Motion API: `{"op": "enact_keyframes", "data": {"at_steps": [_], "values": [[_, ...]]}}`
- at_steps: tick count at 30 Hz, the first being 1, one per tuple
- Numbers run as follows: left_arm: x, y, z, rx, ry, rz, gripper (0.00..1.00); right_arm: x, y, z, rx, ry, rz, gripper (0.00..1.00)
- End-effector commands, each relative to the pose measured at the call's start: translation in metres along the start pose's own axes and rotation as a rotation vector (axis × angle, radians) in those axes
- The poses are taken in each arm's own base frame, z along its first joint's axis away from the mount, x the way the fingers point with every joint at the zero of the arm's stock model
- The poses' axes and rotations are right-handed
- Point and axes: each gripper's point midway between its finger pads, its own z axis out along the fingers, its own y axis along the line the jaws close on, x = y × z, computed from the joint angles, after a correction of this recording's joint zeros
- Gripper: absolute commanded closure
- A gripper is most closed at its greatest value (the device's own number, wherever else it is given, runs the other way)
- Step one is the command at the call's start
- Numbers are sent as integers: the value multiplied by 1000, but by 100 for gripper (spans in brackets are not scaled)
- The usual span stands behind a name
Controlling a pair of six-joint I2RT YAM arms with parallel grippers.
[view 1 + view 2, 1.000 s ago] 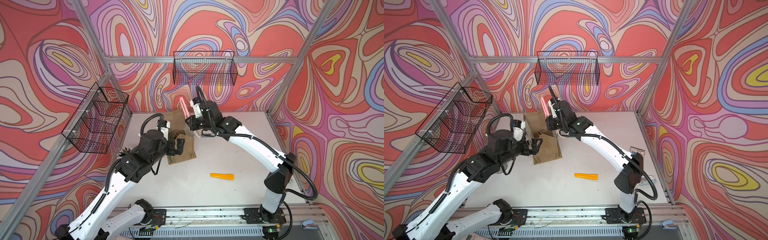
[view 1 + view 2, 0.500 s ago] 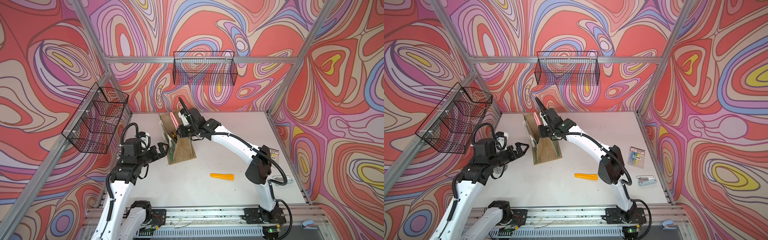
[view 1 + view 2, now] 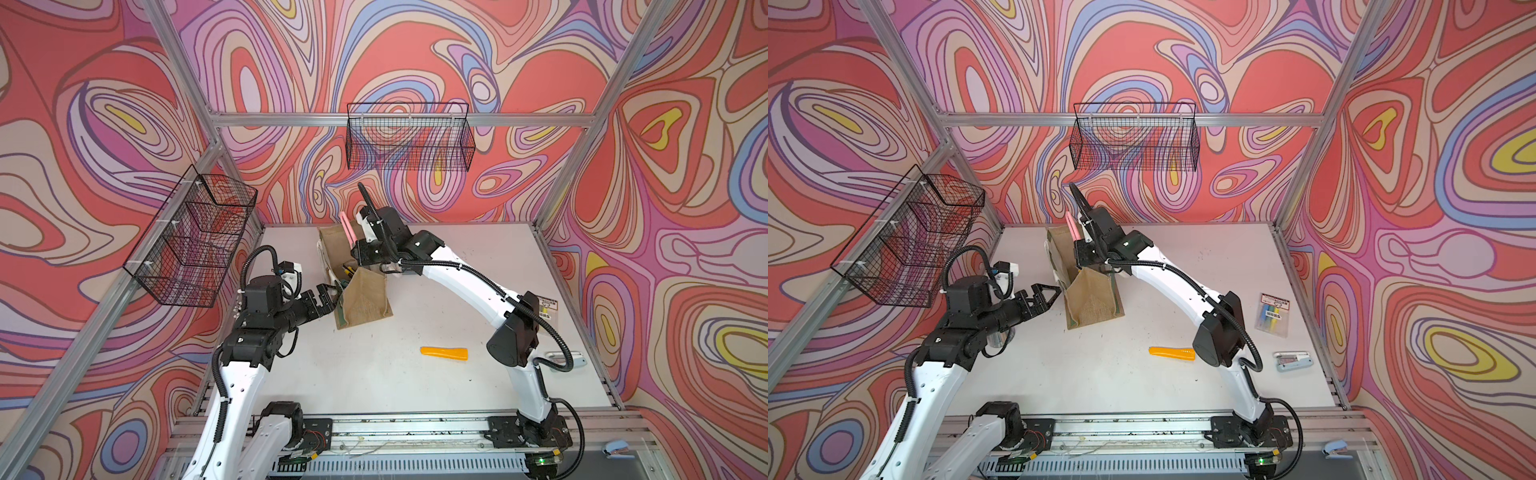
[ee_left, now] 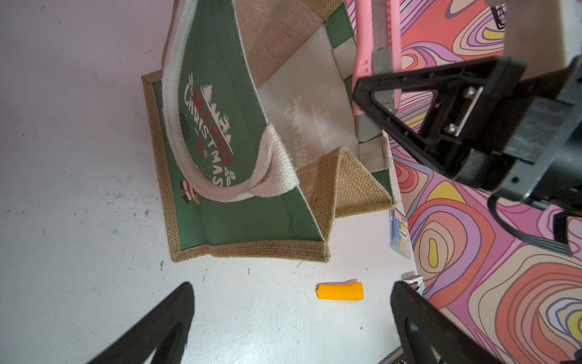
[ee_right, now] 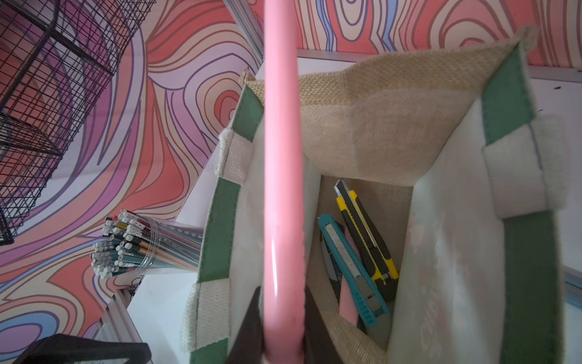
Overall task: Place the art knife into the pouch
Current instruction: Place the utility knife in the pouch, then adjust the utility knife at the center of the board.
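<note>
Left fingers [image 4: 176, 307] back from one pouch [image 4: 220, 220]

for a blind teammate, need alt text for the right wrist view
A pink art knife, gripped by the right end effector, is held over the open pouch. Inside lie a teal knife and a yellow-black knife; a clear tub of pencils sits outside it.

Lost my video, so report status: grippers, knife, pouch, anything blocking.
Left gripper open, beside pouch. Right gripper shut on knife, upright over pouch mouth, not in. Mouth open; cutters lie at bottom, none blocking.
</note>
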Motion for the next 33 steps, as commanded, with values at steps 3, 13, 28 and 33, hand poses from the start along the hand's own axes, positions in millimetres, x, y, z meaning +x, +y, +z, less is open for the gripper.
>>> {"op": "enact_keyframes", "data": {"at_steps": [3, 13, 28, 33], "values": [[-4, -3, -1, 17, -19, 12, 0, 11, -31, 18, 67, 48, 21, 67], [-4, 0, -3, 2, -27, 45, 0, -26, -57, -47, 205, -78, -50, 8], [-4, 8, 7, -29, 3, 46, 0, 11, -249, -127, 498, -103, 272, 10], [-5, 9, 11, -32, 10, 31, 0, 54, -281, -85, 545, 32, 295, 13]]}}
